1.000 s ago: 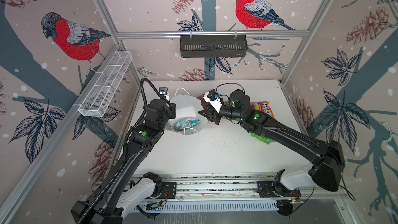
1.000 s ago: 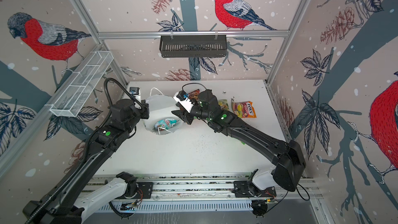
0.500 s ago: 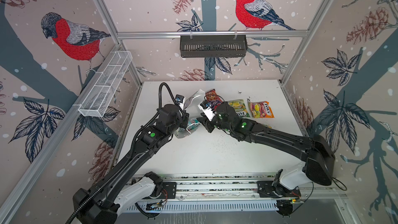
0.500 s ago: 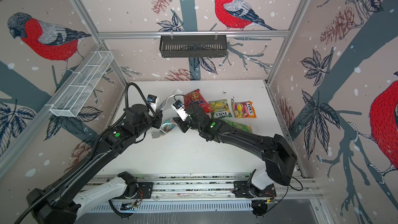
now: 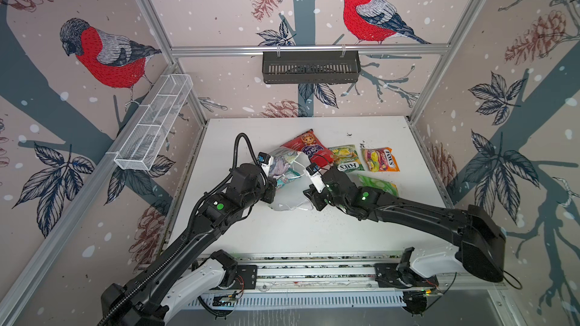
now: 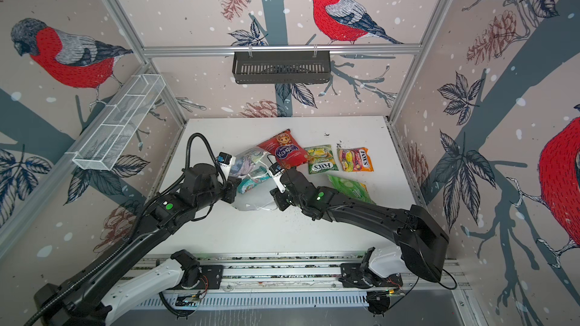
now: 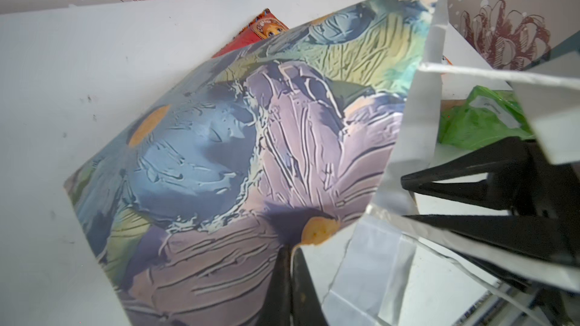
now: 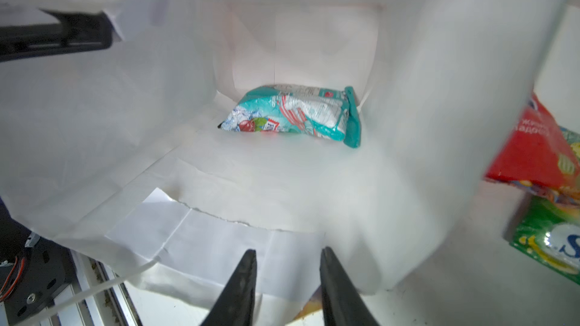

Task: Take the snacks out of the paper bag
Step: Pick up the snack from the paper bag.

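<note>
The paper bag point(image 5: 280, 160) point(image 6: 245, 161) point(image 7: 251, 139) lies tipped on its side, its white mouth facing the front. My left gripper point(image 7: 291, 249) point(image 5: 272, 190) is shut on the bag's rim. A teal snack point(image 8: 295, 114) point(image 5: 287, 179) point(image 6: 252, 180) lies deep inside. My right gripper point(image 8: 288, 250) point(image 5: 309, 198) point(image 6: 277, 202) stands open at the mouth, over the bag's lower wall, well short of the teal packet. Behind and to the right of the bag, the other snacks lie on the table: red point(image 5: 309, 149), green-yellow FOX'S point(image 5: 346, 159), orange FOX'S point(image 5: 380, 160) and bright green point(image 5: 376, 185).
A black slotted tray point(image 5: 310, 67) hangs on the back wall and a white wire basket point(image 5: 153, 127) on the left wall. The arms' metal rail point(image 5: 314, 272) runs along the table's front edge. Dark crumbs lie beside my right arm.
The bag stood upright at the back left; my left gripper has tipped it over and carried it forward. My right gripper has come down to its mouth.
</note>
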You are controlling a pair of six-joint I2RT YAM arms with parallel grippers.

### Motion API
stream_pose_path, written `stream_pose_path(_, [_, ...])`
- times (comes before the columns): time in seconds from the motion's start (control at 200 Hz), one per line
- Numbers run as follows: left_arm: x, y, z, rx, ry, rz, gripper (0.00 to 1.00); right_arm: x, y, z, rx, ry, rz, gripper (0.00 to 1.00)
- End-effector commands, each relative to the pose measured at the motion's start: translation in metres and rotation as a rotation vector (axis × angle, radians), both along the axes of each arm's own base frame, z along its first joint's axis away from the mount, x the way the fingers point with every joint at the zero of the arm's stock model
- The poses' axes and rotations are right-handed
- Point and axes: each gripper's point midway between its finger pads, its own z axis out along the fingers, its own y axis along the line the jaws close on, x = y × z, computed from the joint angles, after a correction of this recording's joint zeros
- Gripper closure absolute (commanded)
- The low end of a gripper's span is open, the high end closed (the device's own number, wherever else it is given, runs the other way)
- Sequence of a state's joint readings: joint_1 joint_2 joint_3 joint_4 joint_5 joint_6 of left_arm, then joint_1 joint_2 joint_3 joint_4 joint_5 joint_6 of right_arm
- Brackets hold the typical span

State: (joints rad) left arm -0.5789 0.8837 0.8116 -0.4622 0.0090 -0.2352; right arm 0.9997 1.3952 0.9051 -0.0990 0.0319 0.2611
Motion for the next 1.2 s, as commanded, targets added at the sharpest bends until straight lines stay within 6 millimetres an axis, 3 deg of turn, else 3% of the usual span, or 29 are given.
stream_pose_path(0.0, [-0.007,-0.005,-0.002,-0.052,0.040,-0.012,1.00,-0.006,-0.010,-0.018,-0.053,0.065,-0.027,0.59])
stream_pose_path(0.075, [-0.009,-0.006,-0.006,-0.055,0.056,-0.014,1.00,-0.011,-0.009,-0.006,0.010,0.054,-0.008,0.51])
stream_pose_path(0.165, [-0.008,-0.006,-0.014,-0.047,0.077,-0.010,1.00,-0.021,-0.004,0.035,0.209,0.016,0.062,0.43])
stream_pose_path(0.27, [-0.005,-0.010,-0.014,-0.053,0.079,-0.015,1.00,-0.036,-0.007,0.087,0.457,-0.025,0.154,0.43])
stream_pose_path(0.38, [-0.002,-0.009,-0.013,-0.055,0.076,0.000,1.00,-0.041,-0.016,0.118,0.595,-0.029,0.178,0.47])
stream_pose_path(0.435, [-0.001,-0.010,-0.011,-0.063,0.072,0.006,1.00,-0.041,-0.017,0.119,0.594,-0.032,0.172,0.55])
stream_pose_path(0.54, [0.003,-0.009,-0.005,-0.083,0.052,0.028,1.00,-0.037,-0.015,0.103,0.551,-0.007,0.149,0.64])
stream_pose_path(0.68, [0.005,-0.006,0.005,-0.118,0.004,0.057,1.00,-0.039,0.001,0.104,0.515,-0.067,0.185,0.68])
stream_pose_path(0.871, [0.005,0.003,0.023,-0.157,-0.061,0.096,1.00,-0.022,0.013,0.114,0.437,-0.223,0.212,0.72])
stream_pose_path(1.021, [0.005,0.007,0.024,-0.171,-0.077,0.120,1.00,-0.013,0.020,0.100,0.326,-0.317,0.248,0.75])
stream_pose_path(1.081, [0.005,0.007,0.022,-0.173,-0.075,0.124,1.00,-0.004,0.026,0.083,0.260,-0.333,0.247,0.75])
stream_pose_path(1.191, [0.005,0.006,0.017,-0.168,-0.062,0.116,1.00,0.007,0.036,0.082,0.214,-0.382,0.252,0.77])
